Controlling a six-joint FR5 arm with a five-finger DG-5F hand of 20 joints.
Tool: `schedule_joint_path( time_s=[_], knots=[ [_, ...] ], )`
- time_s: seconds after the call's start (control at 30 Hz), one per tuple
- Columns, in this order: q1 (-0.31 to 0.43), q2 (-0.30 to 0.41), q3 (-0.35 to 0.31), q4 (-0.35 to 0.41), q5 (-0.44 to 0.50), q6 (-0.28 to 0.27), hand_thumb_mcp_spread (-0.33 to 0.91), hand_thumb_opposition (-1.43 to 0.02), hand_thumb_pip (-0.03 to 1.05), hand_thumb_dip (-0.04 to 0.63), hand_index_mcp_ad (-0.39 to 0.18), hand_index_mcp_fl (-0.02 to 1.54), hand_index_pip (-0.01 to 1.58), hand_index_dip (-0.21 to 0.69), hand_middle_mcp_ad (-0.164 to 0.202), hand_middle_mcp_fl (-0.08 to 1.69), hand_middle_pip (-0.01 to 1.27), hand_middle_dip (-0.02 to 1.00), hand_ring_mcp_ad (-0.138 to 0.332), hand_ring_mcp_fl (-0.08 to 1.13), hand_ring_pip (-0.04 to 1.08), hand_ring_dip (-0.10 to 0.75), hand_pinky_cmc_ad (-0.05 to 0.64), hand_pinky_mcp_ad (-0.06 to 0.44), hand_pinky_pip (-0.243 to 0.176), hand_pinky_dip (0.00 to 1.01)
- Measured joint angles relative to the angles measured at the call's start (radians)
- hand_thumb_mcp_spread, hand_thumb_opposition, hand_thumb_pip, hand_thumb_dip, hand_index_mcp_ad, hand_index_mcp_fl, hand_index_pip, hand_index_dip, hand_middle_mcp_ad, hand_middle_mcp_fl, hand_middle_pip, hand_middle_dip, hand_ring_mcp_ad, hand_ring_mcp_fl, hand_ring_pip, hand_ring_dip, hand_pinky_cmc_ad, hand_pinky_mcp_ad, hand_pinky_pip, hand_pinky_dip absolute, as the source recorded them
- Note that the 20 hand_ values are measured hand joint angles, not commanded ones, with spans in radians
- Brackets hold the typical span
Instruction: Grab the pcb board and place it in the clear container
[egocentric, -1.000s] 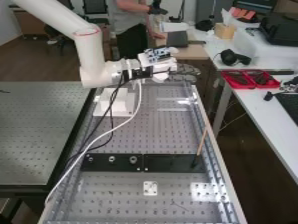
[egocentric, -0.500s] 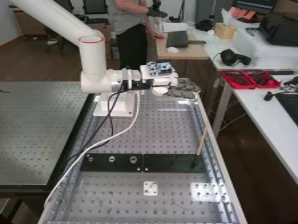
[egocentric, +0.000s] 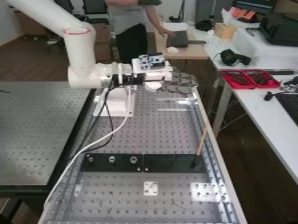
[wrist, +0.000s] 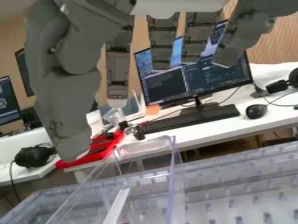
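Partly cut off in the wrist view, clear container (wrist: 174, 175) and robot hand (egocentric: 178, 83), its fingers loosely spread.

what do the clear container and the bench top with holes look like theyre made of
The clear container: glossy, likely plastic, possibly glass; the background shows through its bright-edged walls. The bench top: probably metal, satin grey, with bright glare patches and rows of holes.

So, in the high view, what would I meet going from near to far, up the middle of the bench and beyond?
A small white square plate, a black strip, the robot's hand, a dark flat item on the wooden table.
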Motion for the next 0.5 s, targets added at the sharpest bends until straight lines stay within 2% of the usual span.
schedule_joint_path(
  time_s=[0.27, 0.5],
  knots=[
    [-0.039, 0.156, -0.078, -0.028, 0.021, -0.04, 0.53, -0.77, 0.33, 0.204, -0.188, 0.22, 0.6, 0.26, 0.068, 0.05, 0.14, 0.16, 0.112, 0.0, 0.09, 0.051, 0.304, 0.182, -0.077, 0.18],
    [-0.085, 0.301, -0.14, -0.078, 0.076, -0.073, 0.53, -0.76, 0.33, 0.204, -0.185, 0.24, 0.52, 0.26, 0.068, 0.05, 0.14, 0.16, 0.112, 0.0, 0.09, 0.051, 0.304, 0.183, -0.077, 0.18]
  ],
)
